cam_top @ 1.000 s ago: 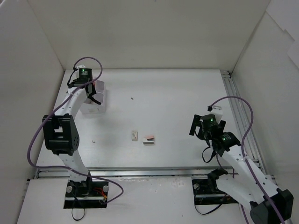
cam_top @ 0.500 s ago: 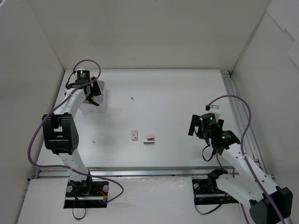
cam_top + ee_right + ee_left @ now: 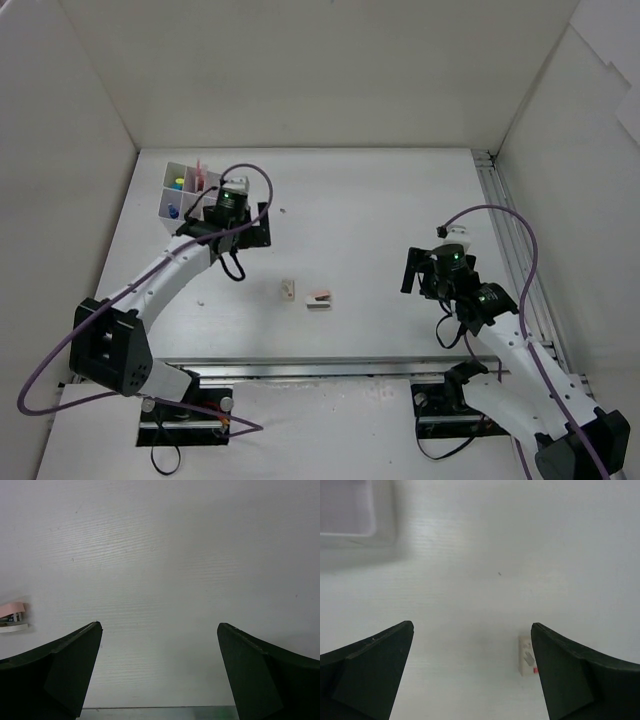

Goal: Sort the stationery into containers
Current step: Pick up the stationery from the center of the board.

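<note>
Left arm (image 3: 165,272) reaches far forward, elbow low, and the left gripper (image 3: 472,625) hangs with jaws spread wide. Right arm (image 3: 505,335) sits folded closer to its base, right gripper (image 3: 159,625) pointing down, jaws just as wide apart.

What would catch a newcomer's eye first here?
The white grid box at the far left of the table, with coloured stationery poking from its compartments. Mid-table lie two loose items, a beige eraser and, just right of it, a pink and white stapler. The left gripper beside the box and the right gripper at the right both hang open and empty.
</note>
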